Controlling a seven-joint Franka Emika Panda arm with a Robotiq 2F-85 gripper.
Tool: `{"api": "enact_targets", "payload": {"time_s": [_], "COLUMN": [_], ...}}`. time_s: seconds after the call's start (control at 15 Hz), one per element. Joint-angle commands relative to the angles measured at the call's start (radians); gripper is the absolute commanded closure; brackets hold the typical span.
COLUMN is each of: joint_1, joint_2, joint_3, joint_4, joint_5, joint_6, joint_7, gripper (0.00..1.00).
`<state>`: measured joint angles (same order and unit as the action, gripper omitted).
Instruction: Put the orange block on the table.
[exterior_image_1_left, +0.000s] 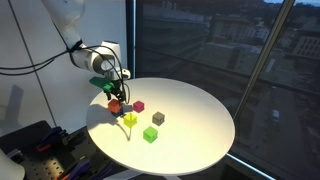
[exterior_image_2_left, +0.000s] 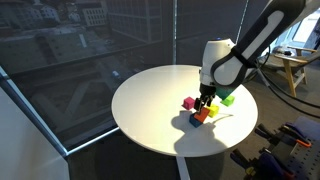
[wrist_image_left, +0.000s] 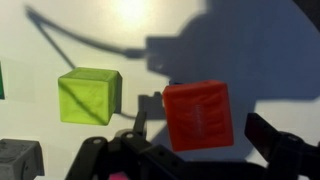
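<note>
The gripper (wrist_image_left: 188, 158) has its two fingers (wrist_image_left: 285, 150) spread wide and they hold nothing. In the wrist view one orange block (wrist_image_left: 198, 113) lies just ahead of the fingertips, in line with the gap between them and touched by neither. One yellow-green cube (wrist_image_left: 90, 95) sits ahead of the other finger and apart from the orange block. One grey cube (wrist_image_left: 20, 160) is outside that finger, at the picture's corner. In an exterior view the gripper (exterior_image_1_left: 113, 90) hangs right above the orange block (exterior_image_1_left: 114, 105) near the edge of the one round table (exterior_image_1_left: 200, 110). Beyond the fingers lie one magenta cube (exterior_image_1_left: 138, 105), one yellow cube (exterior_image_1_left: 129, 119) and one green cube. The orange block rests on a blue block, not directly on the tabletop.
</note>
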<state>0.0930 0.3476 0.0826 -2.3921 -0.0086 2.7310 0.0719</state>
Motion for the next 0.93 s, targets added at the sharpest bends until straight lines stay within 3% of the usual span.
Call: {"api": "enact_targets", "payload": {"time_s": [0.0, 0.13, 0.4, 0.87], "joint_1": [-0.007, -0.007, -0.005, 0.01], "joint_2": [0.002, 0.004, 0.006, -0.015], "joint_3": [-0.001, -0.001, -0.001, -0.01], "joint_4": [-0.006, -0.005, -0.005, -0.003], "joint_5": [0.006, 0.005, 0.003, -0.011], "joint_6": [0.019, 0.018, 0.015, -0.051], "joint_7": [-0.027, -0.027, -0.028, -0.007], "gripper": [0.22, 0.32, 0.65, 0.72]}}
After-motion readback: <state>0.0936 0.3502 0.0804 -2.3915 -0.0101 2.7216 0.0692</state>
